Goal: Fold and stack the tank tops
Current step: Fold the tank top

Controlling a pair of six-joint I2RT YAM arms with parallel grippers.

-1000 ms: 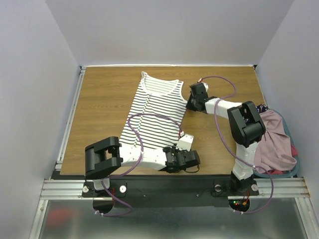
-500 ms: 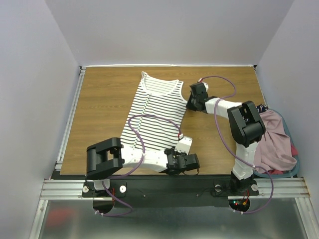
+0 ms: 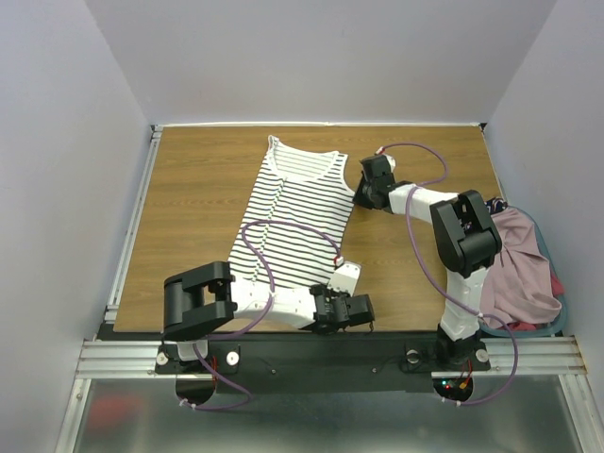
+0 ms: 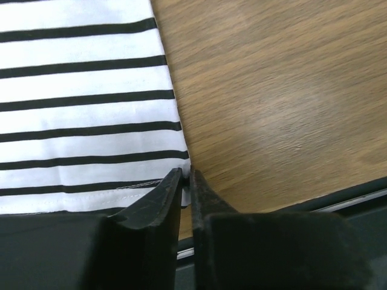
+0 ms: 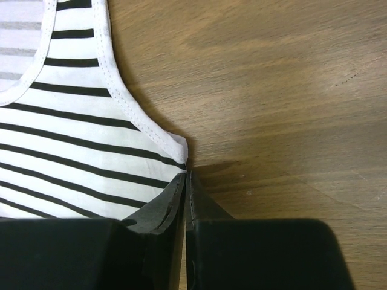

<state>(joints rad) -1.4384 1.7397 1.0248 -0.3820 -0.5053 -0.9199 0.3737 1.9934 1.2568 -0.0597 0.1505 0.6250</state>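
Note:
The striped tank top (image 3: 297,212) lies flat on the table, neck to the far side. My left gripper (image 3: 342,271) is at its near right hem corner. In the left wrist view the left gripper (image 4: 187,176) is shut on that white corner of the striped tank top (image 4: 84,109). My right gripper (image 3: 357,198) is at the top's right armpit. In the right wrist view the right gripper (image 5: 186,176) is pressed shut where the edge of the striped tank top (image 5: 72,151) runs into its tips. The pink tank top (image 3: 521,264) lies in a heap off the table's right edge.
The pink top lies bunched with a red garment (image 3: 559,283) in a teal-rimmed basket (image 3: 557,319) beside the right arm's base. Bare wooden table (image 3: 193,203) lies left of the striped top. Metal rails run along the table's left and near edges.
The left gripper has slid slightly nearer and closed on the hem corner. The right gripper's jaws have narrowed at the armpit edge. The top has not moved.

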